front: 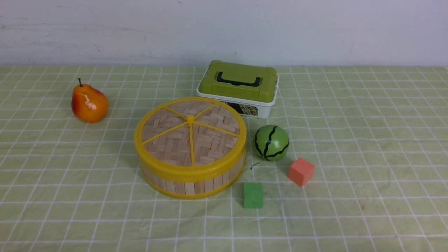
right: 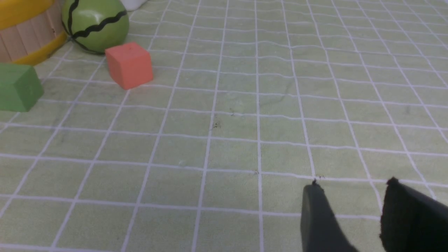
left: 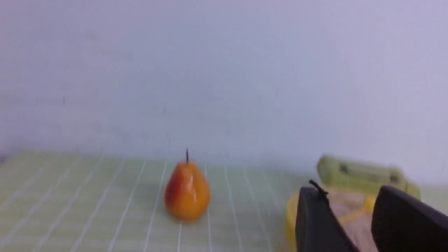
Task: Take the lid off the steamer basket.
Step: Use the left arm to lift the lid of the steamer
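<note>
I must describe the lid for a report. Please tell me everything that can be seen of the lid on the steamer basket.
The lid is a flat round disc of woven light bamboo-like strips with a thick yellow rim that looks plastic. Five yellow spokes meet at a small central knob. It sits closed and level on the steamer basket, just in front of the green-lidded box. Only the basket touches it.

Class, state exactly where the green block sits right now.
In the front view, the green block lies just right of the front of the steamer basket, with the orange block farther right.
</note>
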Robot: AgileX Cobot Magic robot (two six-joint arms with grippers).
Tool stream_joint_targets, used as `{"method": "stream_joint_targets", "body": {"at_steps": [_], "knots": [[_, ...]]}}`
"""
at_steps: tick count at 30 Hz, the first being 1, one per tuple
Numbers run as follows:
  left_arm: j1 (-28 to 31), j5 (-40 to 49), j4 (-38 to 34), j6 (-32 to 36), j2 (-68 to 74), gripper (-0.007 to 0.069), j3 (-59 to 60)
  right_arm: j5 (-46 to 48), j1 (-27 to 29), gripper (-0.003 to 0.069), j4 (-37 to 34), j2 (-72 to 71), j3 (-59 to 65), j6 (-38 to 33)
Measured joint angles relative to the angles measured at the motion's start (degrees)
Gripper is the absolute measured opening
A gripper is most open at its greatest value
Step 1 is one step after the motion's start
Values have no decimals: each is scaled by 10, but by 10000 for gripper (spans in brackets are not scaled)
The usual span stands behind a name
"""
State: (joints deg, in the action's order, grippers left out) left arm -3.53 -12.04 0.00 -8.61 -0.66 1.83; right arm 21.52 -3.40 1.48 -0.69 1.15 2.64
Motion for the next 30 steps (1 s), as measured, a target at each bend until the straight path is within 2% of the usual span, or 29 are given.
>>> {"method": "stream_joint_targets", "body": {"at_steps": [5,7,10,12,14,18,19,20,21,23,25,27,29,30], "knots": [[0,-172,0,-46,0,239,0,0,0,242,0,0,0,0],[0,-266,-12,-115,0,239,0,0,0,242,0,0,0,0],[0,-285,-39,-144,0,235,-8,0,0,242,0,0,0,0],[0,-226,-86,-137,0,202,-63,0,0,242,0,0,0,0],[0,-142,-142,-76,16,138,-149,0,0,242,0,0,0,0],[0,-20,-212,100,112,0,-302,0,0,242,0,0,0,0],[0,3,-229,144,144,-13,-333,0,0,242,0,0,0,0],[0,7,-232,160,150,-13,-338,0,0,242,0,0,0,0],[0,30,-263,212,204,-13,-377,0,0,242,0,0,0,0],[0,46,-307,252,271,-13,-413,0,0,242,0,0,0,0],[0,58,-333,264,312,-13,-431,0,0,242,0,0,0,0],[0,114,-365,282,385,-13,-467,0,0,242,0,0,0,0],[0,223,-387,281,465,-13,-518,0,0,242,0,0,0,0],[0,233,-393,281,472,-13,-523,0,0,242,0,0,0,0]]}}
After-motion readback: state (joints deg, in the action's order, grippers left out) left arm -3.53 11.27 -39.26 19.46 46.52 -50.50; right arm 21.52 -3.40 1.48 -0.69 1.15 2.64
